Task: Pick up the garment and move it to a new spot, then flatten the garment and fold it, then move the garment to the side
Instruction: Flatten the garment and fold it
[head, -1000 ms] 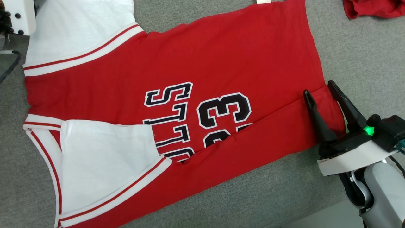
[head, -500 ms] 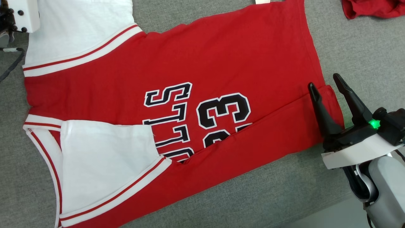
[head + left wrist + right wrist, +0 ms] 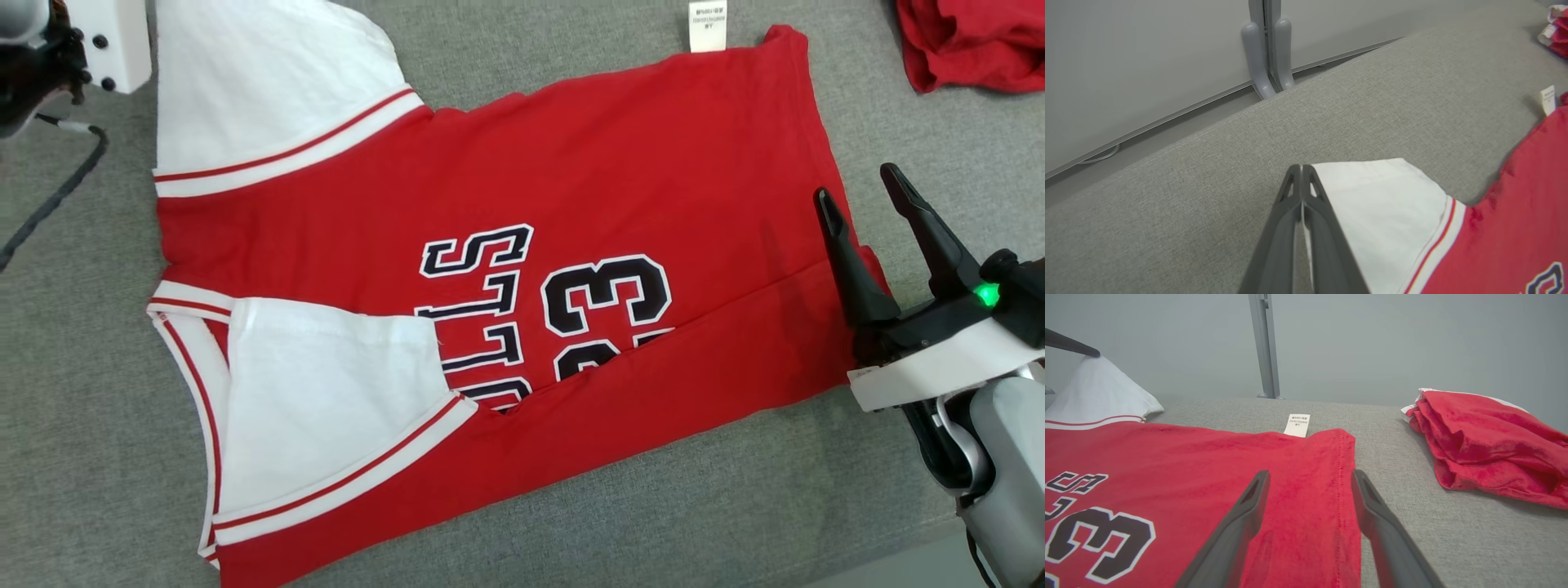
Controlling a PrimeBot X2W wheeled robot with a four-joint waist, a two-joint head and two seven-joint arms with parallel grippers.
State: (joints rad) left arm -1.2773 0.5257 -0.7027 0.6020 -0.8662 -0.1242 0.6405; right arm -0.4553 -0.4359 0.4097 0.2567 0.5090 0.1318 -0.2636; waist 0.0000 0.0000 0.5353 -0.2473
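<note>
Item: one red jersey point(image 3: 620, 155), numbered 23, lay flattened across the centre of the frame on the grey padded surface point(image 3: 735, 506). Its lower long edge and lower white sleeve point(image 3: 326, 392) were already turned in over the print, so I judged the first fold done, with the upper side, further folds and the move aside outstanding. My right gripper point(image 3: 856, 184), fingers apart, straddled the hem at the right of the frame; my left gripper point(image 3: 1301, 169), fingers together, pinched the upper white sleeve point(image 3: 1380, 196), with a sliver of white between them.

The garment point(image 3: 620, 147) is soft matt cloth; the grey surface point(image 3: 620, 506) beneath is coarse woven fabric.
</note>
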